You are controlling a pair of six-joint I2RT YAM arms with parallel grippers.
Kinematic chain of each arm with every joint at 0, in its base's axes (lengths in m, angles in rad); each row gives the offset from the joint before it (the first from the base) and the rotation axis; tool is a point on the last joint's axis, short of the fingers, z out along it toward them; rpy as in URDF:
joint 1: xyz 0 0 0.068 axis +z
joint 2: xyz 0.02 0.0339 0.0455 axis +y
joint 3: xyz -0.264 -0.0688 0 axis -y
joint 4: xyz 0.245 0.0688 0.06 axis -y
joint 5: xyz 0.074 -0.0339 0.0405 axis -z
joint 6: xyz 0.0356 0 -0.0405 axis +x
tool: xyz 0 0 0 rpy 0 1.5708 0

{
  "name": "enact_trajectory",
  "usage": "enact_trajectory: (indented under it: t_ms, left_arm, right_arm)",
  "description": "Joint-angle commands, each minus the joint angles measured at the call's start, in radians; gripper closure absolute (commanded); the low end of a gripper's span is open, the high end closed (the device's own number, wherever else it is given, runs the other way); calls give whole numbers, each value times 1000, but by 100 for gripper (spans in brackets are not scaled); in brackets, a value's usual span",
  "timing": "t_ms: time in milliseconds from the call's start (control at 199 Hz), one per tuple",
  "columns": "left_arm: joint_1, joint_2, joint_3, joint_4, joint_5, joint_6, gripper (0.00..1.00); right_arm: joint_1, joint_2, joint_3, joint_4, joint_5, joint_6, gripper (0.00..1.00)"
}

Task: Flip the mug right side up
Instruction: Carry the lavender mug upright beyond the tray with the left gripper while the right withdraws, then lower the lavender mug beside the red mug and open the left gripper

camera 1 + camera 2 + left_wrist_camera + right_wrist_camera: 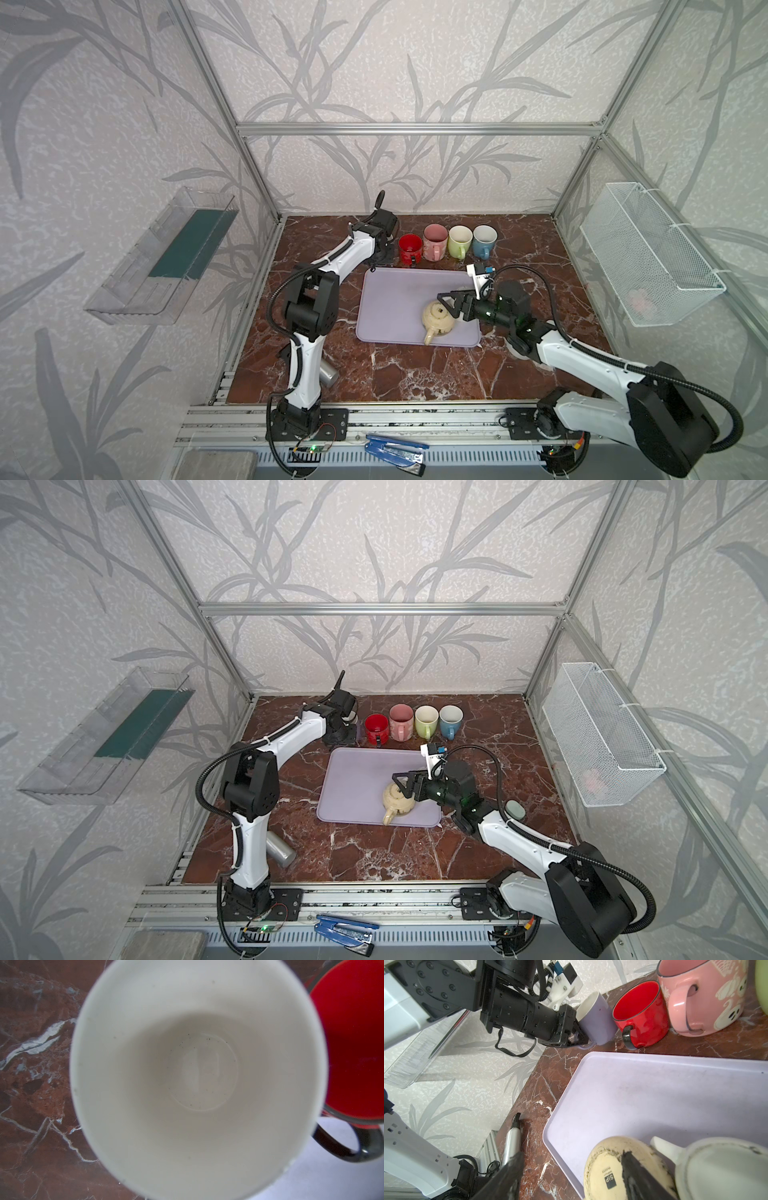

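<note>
Mid-frame in a top view, my left gripper [348, 734] pinches the lilac mug [600, 1016] by its handle to stand it mouth-up; right gripper [449, 305] hangs spread.

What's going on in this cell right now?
Two arms, several mugs. The left gripper is shut on the handle of the lavender mug, holding it mouth up at the end of the mug row, next to the red mug. The right gripper is open over the cream mug, which sits base up on the lavender tray. That one is not yet turned over.
</note>
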Motion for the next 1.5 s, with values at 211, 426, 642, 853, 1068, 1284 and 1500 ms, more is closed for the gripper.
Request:
enact_trajectory:
  t_ms: [211, 426, 642, 853, 1068, 1284, 1500]
  left_arm:
    - [7, 66, 127, -38, -35, 33, 100]
    - [6, 115, 182, -64, -14, 33, 100]
    - [5, 125, 178, -70, -19, 30, 100]
    - [-2, 108, 150, -65, -21, 28, 100]
    - [-13, 93, 129, -62, -28, 24, 93]
    - [-21, 76, 105, -60, -33, 14, 79]
    - [-28, 43, 72, -52, -47, 4, 70]
  right_arm:
    - [-7, -3, -7, 6, 4, -18, 26]
    - [-6, 1, -6, 0, 10, -23, 26]
    - [-6, 10, -3, -1, 11, -24, 26]
    - [-6, 16, -3, 0, 10, -21, 26]
    - [-7, 14, -3, 1, 8, -19, 26]
    - [-7, 10, -4, -1, 7, -15, 27]
    - [-7, -14, -5, -14, 11, -17, 27]
